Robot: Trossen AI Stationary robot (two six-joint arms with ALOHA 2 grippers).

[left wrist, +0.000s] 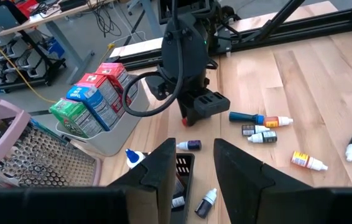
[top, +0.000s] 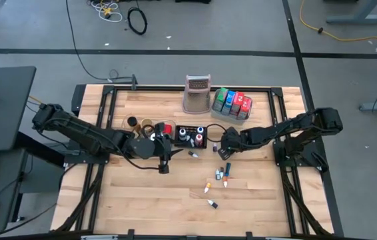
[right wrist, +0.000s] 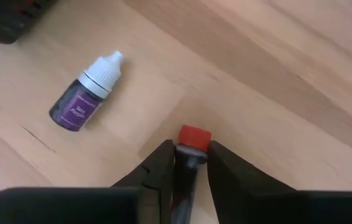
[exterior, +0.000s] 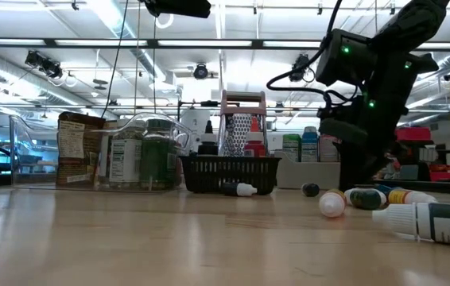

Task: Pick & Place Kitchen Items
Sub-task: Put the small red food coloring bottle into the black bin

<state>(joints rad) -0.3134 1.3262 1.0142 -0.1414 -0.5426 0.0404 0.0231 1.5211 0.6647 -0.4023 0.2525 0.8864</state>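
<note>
The high view shows a wooden table (top: 142, 193) on which a grey tray (top: 230, 115) is set near the far edge, just beside a box grater (top: 197, 94). In the tray, green, blue and red packets (top: 232, 101) are stood side by side. A black mesh basket (top: 190, 135) is placed at the table's middle, and several small bottles are held in it, their white and blue caps visible from above. To its left, a clear tub (exterior: 98, 151) is seen in the low view, with brown and green jars (exterior: 137, 159) inside it.

The right gripper (top: 220, 148) is positioned just right of the basket. In the right wrist view, its fingers are closed narrowly around a red-capped bottle (right wrist: 187, 155), which is held low over the wood. A purple bottle with a white cap (right wrist: 89, 93) lies on the table nearby, apart from the fingers.

The left gripper (top: 164, 159) is held over the basket's left end; its fingers are set slightly apart and nothing is gripped between them.

More small bottles (top: 220, 177) are scattered on the table in front of the basket.
</note>
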